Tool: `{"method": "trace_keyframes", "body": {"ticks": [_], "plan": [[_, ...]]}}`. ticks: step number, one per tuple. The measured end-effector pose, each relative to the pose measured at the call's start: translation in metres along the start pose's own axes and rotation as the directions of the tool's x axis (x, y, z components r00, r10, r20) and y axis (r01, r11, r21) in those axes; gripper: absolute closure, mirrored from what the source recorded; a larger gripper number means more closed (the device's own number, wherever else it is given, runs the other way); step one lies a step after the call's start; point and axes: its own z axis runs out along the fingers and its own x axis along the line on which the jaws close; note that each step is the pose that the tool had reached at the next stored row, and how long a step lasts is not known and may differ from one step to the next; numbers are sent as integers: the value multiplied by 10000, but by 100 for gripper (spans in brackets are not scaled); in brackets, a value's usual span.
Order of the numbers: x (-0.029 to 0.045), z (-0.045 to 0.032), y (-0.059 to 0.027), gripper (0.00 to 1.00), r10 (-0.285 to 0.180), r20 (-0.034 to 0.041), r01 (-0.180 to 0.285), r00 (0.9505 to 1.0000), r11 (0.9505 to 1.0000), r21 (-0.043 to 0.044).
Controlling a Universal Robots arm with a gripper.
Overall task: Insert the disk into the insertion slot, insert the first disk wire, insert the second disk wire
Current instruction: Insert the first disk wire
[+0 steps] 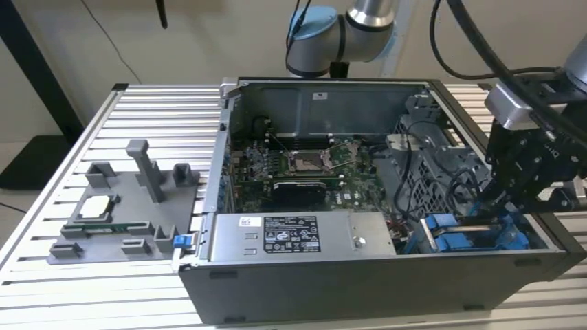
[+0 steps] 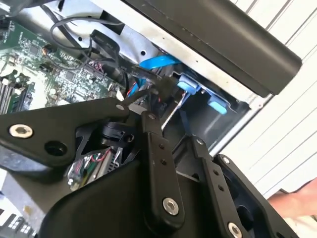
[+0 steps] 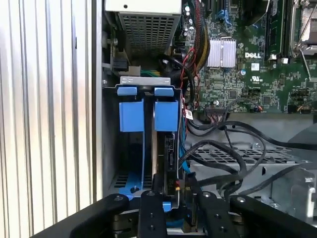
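Disk (image 3: 168, 153) sits innermost in a nest of bigger things. Biggest is the ribbed counter (image 1: 156, 103), carrying the open computer case (image 1: 367, 289). In the case's corner at the exterior view's right stands the insertion slot (image 3: 146, 81). The disk appears to sit edge-on inside it, its long axis running from the blue tabs (image 3: 166, 115) straight toward the tool (image 3: 179, 198). So the tool is in line with the disk, right at its near end, hanging over the slot. Black wires (image 3: 233, 158) and a blue wire (image 2: 157, 62) loop just beside it. A small dark piece, perhaps a plug (image 3: 177, 187), sits at the tool's tip. The tool is open, not clenched on it.
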Motion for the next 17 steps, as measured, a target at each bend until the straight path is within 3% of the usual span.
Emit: {"method": "trace_keyframes", "body": {"ticks": [7,17], "plan": [[-20,-290,1,0,1,-2,-1,10000,10000,0],[-27,-312,-2,0,0,-2,0,10000,10000,-1]]}}
